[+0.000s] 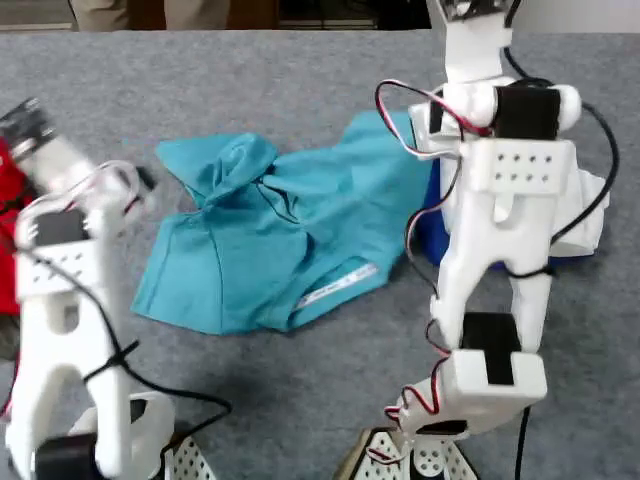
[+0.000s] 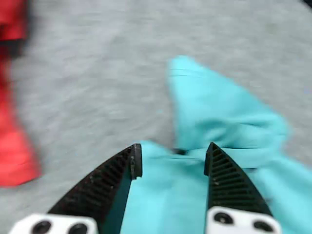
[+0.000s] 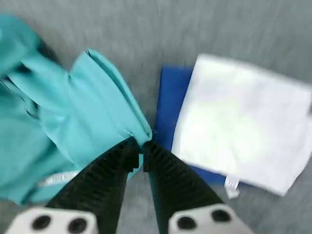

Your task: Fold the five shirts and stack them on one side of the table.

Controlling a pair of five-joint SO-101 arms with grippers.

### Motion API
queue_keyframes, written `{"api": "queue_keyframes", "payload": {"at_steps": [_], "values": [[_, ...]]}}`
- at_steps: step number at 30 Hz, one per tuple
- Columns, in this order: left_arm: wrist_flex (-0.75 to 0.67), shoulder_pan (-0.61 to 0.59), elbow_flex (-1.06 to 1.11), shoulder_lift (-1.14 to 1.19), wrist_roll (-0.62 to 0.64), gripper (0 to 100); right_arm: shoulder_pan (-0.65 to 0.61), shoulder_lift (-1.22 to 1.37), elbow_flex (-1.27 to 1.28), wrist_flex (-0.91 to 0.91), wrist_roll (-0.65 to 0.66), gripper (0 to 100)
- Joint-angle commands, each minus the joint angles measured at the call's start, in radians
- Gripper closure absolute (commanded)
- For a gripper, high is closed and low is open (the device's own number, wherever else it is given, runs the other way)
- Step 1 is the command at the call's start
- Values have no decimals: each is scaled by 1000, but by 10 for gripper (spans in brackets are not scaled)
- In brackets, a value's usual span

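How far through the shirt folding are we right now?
Done: white shirt folded atop the folded blue shirt, stacked at one side. In hand: teal shirt, rumpled mid-table, its edge pinched by the right gripper; left gripper open above it. Left: folding teal, then the red shirt, not yet stacked.

A crumpled teal shirt lies mid-desk; red shirt at 9 o'clock, blue-and-white stack at 3.

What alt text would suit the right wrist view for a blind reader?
The arm's black jaws pinch the edge of a crumpled teal shirt on a grey table. Beside it lies a folded white shirt stacked on a folded blue shirt.
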Motion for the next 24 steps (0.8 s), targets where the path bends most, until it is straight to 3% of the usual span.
{"api": "queue_keyframes", "payload": {"at_steps": [1,6,12,16,23,24], "values": [[-69,124,-149,188,69,781,25,54,120,-115,5,995],[-54,244,-385,512,109,781,19,131,262,-356,-46,995],[95,310,-686,802,124,747,5,269,421,-779,-178,995],[160,302,-836,957,121,750,-8,323,430,-875,-262,995],[305,273,-1005,1093,117,990,-7,337,450,-924,-270,995],[334,261,-1025,1093,121,977,-7,337,452,-925,-270,995]]}}
